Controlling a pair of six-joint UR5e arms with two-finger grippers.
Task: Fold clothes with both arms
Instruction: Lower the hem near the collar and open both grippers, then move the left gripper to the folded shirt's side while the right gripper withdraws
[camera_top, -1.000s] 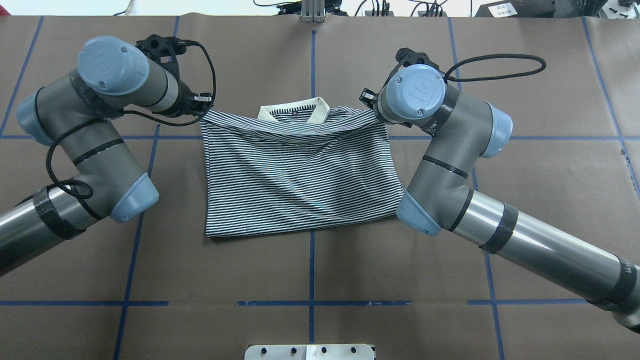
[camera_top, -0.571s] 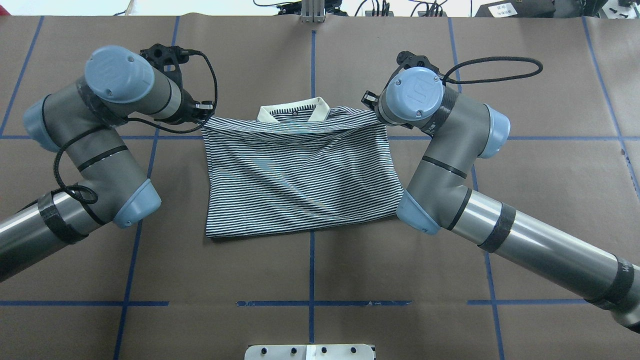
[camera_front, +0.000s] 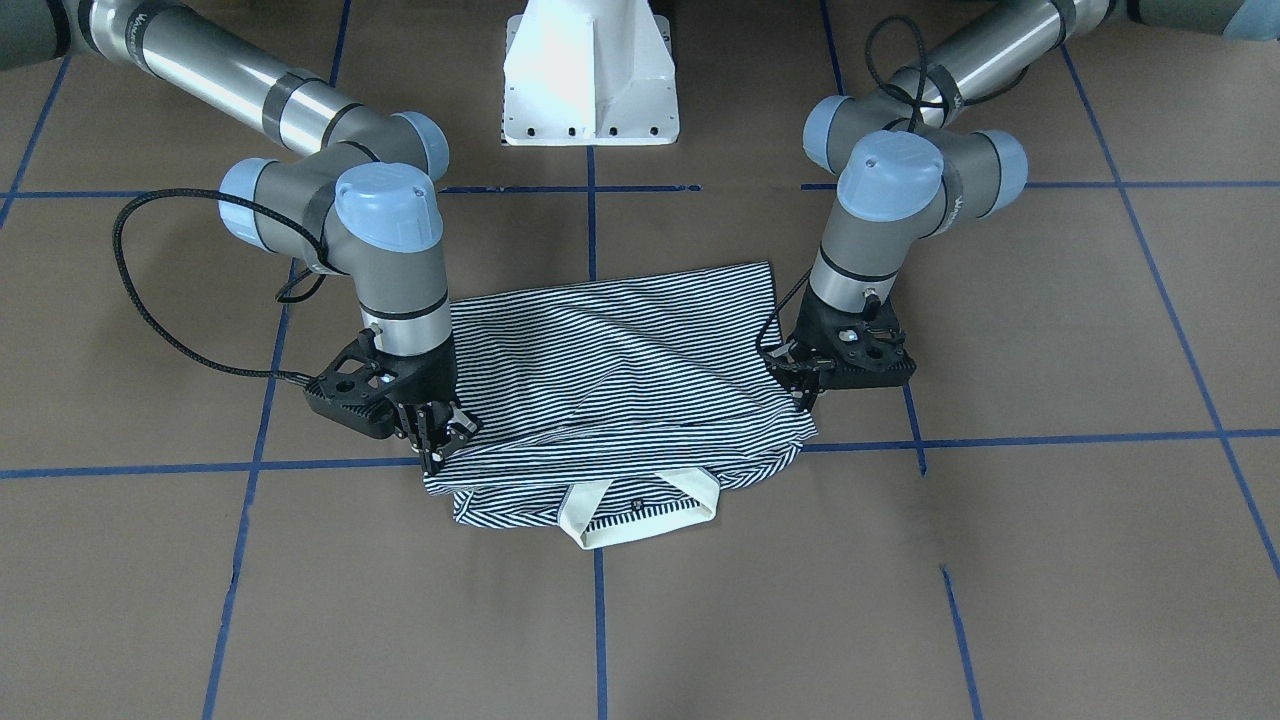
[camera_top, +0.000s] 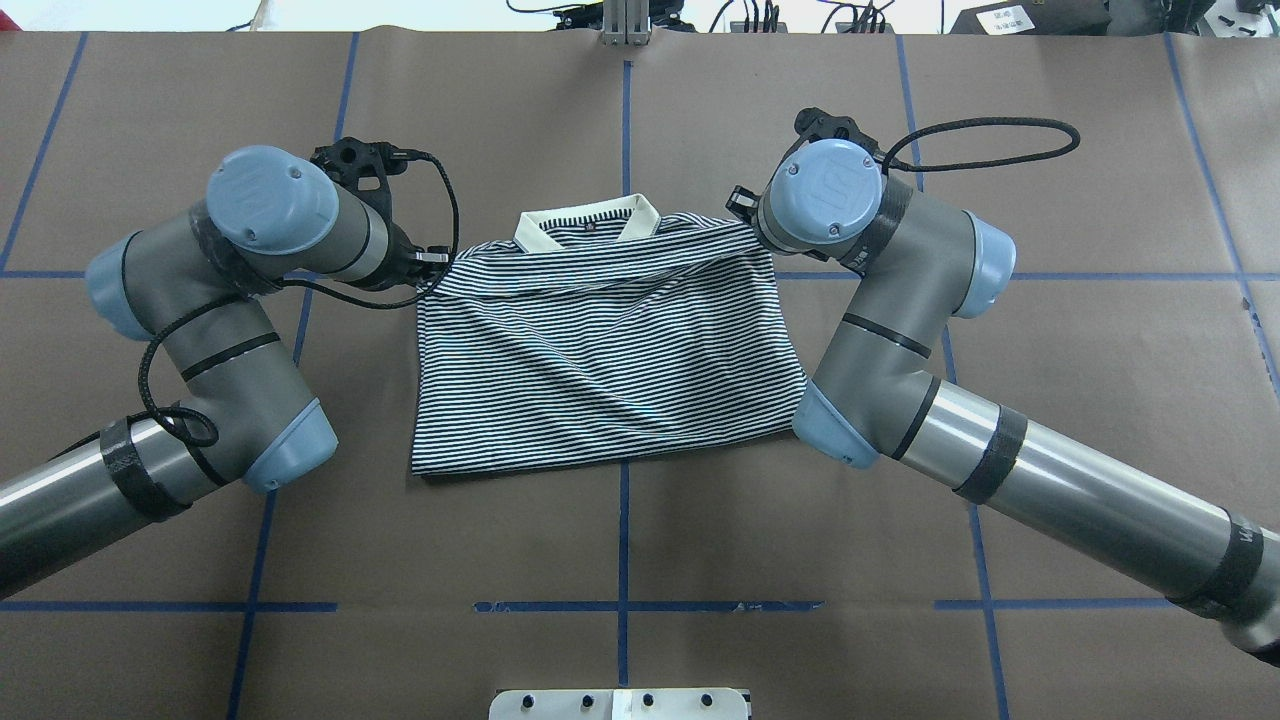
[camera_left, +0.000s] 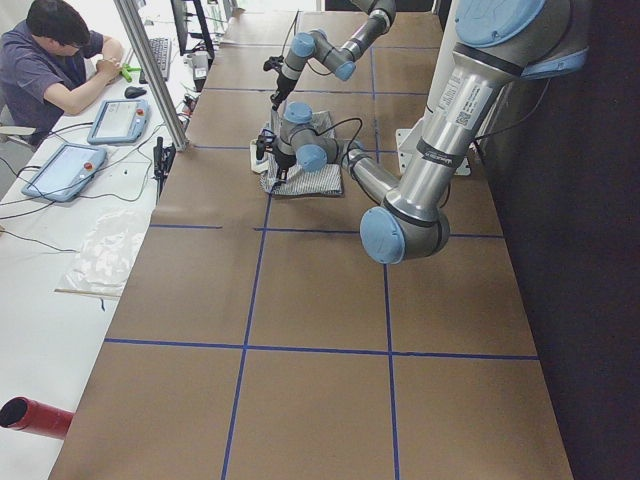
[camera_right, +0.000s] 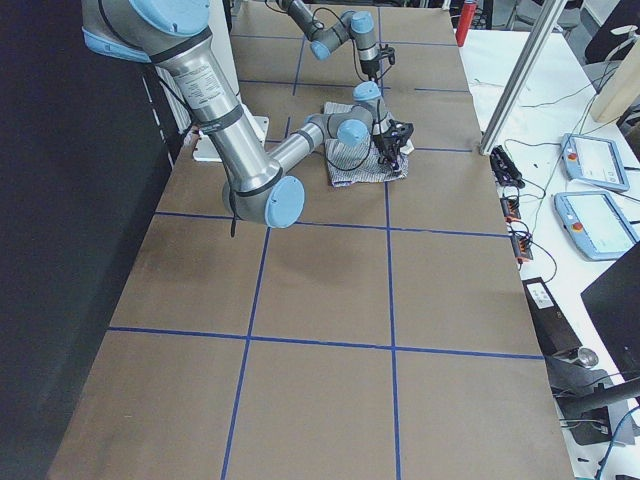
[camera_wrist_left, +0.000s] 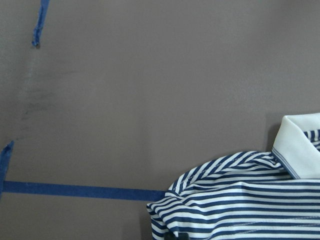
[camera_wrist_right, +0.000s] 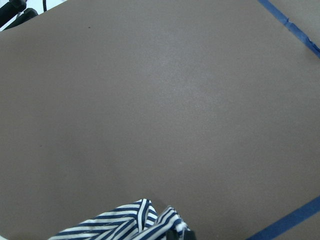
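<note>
The navy-and-white striped polo shirt (camera_top: 600, 360) lies folded on the brown table, its white collar (camera_top: 590, 220) on the far side. In the front view the shirt (camera_front: 620, 370) has its lower layer doubled up toward the collar (camera_front: 640, 515). My left gripper (camera_front: 800, 385) is shut on the shirt's folded edge at its corner; it also shows in the overhead view (camera_top: 435, 262). My right gripper (camera_front: 437, 450) is shut on the opposite corner; the wrist hides it from overhead. Striped cloth shows at the bottom of the left wrist view (camera_wrist_left: 240, 200) and the right wrist view (camera_wrist_right: 130, 222).
The white pedestal base (camera_front: 588, 75) stands at the robot's side of the table. Blue tape lines (camera_top: 622, 130) grid the brown cover. An operator (camera_left: 55, 60) sits at a side desk, with pendants (camera_right: 590, 160) beside the table.
My left arm has moved inward and toward the robot, dragging its shirt corner along; that side's edge now slants. My right arm has barely moved.
</note>
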